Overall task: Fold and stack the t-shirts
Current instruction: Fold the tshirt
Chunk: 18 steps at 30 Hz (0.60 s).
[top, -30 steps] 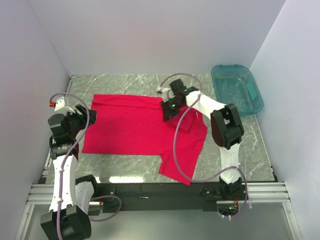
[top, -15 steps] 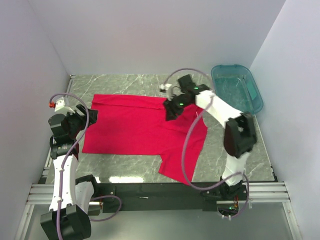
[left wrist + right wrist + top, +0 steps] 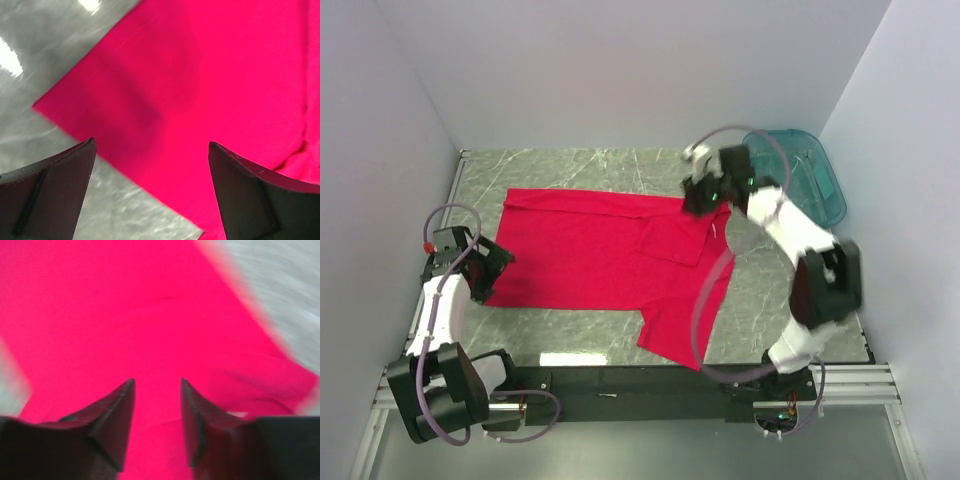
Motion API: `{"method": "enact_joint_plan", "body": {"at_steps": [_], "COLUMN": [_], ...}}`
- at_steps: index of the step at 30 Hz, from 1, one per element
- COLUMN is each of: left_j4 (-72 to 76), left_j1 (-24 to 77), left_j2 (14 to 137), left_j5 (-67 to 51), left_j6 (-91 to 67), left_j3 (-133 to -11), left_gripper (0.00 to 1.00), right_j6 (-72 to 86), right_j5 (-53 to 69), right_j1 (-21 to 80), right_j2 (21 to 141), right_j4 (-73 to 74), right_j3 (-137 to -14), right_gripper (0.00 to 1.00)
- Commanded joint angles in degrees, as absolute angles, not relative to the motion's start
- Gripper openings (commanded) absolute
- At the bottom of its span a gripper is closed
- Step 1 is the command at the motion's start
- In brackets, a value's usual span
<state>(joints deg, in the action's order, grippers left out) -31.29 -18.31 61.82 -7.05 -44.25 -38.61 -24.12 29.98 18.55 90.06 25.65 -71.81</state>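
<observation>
Showing one t-shirt (image 3: pixel 590 255) (possibly part-folded).

Looks down on a red t-shirt (image 3: pixel 200 90), lying flat and filling most of the view. Shows one blunt corner of the cloth, blurred at its edge, over a grey marble table (image 3: pixel 45 45) with bright glare on the stone. Shows a soft crease at the right edge. Holds the left gripper (image 3: pixel 152 145) wide apart, dark fingers (image 3: pixel 55 190) with nothing between them.
</observation>
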Motion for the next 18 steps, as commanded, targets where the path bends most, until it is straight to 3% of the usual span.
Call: {"method": "enact_joint_plan", "body": {"at_steps": [1, 10, 18], "left_j4": [-37.4, -32.6, -32.4], "left_j1": [-18.6, -18.7, -18.7], "left_j2": [61.8, 58.3, 59.2], "left_j5": [-4.6, -9.9, -10.5], "left_j6": [-46.1, -44.4, -43.9], "left_j3": [-41.1, -39.1, -39.4], "left_gripper": [0.99, 0.99, 0.99], "right_j6": [-3.9, 10.3, 12.4], "right_j5": [17.7, 9.4, 13.0], "right_j1": [7.5, 4.6, 4.3], "right_j2": [104.7, 112.8, 119.5], "right_j4": [29.1, 24.6, 26.4], "right_j3": [-83.6, -88.1, -93.4], "right_gripper": [0.43, 0.48, 0.49]}}
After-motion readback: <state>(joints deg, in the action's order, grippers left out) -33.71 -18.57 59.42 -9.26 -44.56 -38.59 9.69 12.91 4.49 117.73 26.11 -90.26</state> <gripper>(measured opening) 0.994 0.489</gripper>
